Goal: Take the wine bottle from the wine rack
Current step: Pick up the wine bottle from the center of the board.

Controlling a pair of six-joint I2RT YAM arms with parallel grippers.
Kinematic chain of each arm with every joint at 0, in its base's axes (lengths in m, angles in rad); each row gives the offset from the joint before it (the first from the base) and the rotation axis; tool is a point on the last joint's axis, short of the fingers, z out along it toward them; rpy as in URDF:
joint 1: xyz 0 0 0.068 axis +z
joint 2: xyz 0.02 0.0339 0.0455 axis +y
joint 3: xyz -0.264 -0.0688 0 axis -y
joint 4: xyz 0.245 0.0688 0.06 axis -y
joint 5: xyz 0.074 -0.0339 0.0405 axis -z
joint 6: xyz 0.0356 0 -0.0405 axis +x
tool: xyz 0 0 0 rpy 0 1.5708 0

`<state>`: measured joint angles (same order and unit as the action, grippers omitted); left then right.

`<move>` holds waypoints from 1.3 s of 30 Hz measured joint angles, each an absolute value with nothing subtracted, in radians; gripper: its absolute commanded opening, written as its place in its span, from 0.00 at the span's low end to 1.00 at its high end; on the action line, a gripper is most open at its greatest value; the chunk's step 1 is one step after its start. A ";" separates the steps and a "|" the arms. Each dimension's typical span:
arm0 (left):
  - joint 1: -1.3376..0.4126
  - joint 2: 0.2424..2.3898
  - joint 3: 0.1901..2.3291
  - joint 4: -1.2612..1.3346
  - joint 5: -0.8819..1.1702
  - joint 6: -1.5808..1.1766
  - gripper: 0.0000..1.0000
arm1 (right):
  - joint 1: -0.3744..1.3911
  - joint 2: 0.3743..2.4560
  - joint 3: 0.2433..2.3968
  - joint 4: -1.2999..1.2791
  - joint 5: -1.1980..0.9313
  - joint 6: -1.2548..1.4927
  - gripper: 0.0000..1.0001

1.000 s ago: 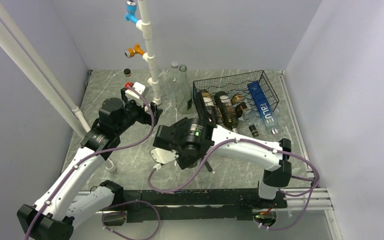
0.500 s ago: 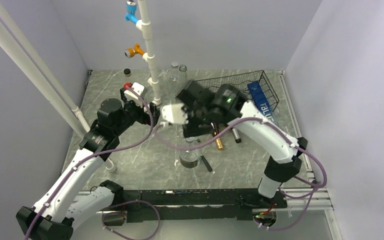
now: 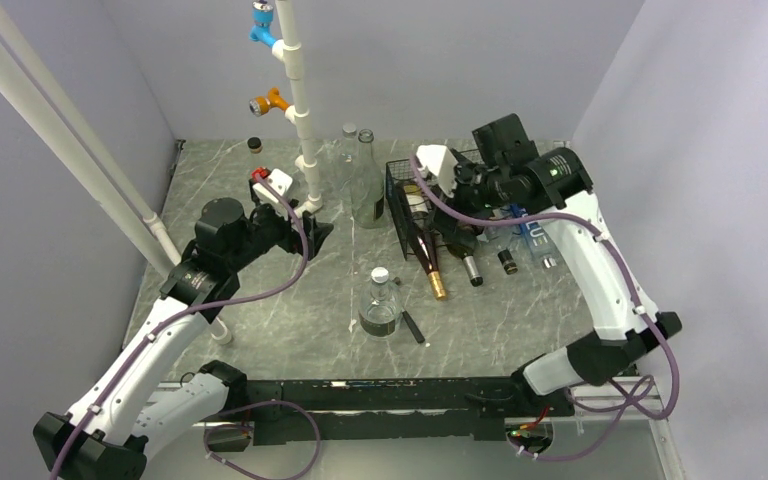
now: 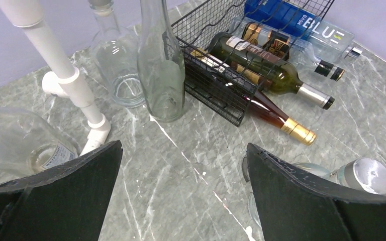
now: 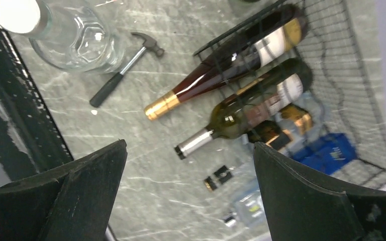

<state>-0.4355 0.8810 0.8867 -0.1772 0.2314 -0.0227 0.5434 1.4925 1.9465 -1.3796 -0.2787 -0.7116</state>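
— Both empty, agape: left gripper parked, right gripper swung across to above the wine rack.
— Approach only, then: wine bottle lying in rack, gold neck poking out.

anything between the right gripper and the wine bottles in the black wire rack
Nothing loose. The open right gripper hangs above the dark red, gold-capped glass wine bottle and the green, silver-capped one. Wires of the black wire-mesh rack cross over their bodies; both necks stick out past its edge, uncovered.
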 measured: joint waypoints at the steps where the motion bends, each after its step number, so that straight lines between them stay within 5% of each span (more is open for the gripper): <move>1: -0.435 0.881 0.887 -0.176 0.239 -0.023 0.99 | 0.516 1.462 1.878 -1.343 -0.311 -0.699 0.99; 21: -0.435 0.980 0.891 -0.165 0.423 -0.093 0.99 | -0.036 1.161 1.092 -0.691 -0.852 -0.373 0.99; 39: -0.607 0.896 0.833 -0.058 0.453 -0.414 0.99 | -0.113 1.124 1.000 -0.546 -1.055 -0.268 0.99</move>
